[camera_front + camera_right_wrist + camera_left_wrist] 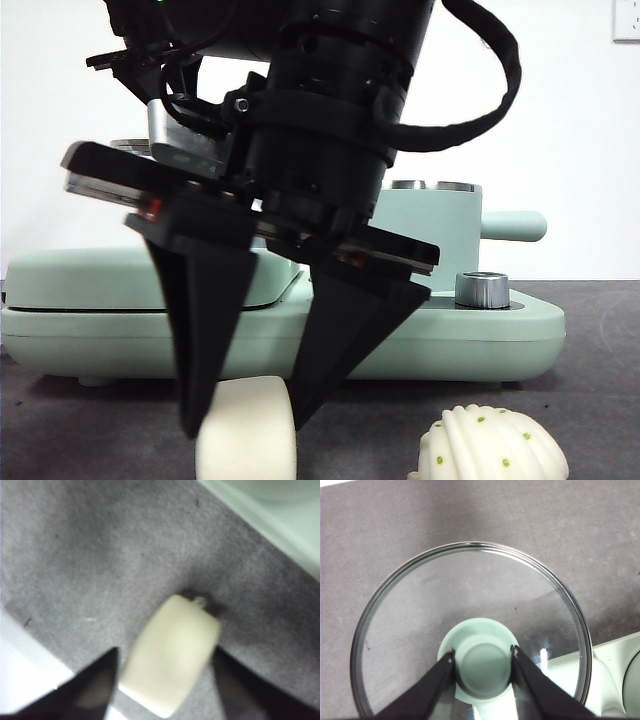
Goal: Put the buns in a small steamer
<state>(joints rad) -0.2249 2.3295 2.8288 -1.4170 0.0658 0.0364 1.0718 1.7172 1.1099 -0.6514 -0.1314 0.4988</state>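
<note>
Front view: right tool (245,415) open astride bun (247,428)

Bright, even light fills the room, and the white wall behind almost washes out. Against it the right gripper (245,420) reads as a dark silhouette with little surface detail. The right wrist view is smeared with blur: the smooth bun (170,652) has soft edges, a dark shadow at one end. The left wrist view is sharp; the glass lid (470,630) carries one small glare streak.
</note>
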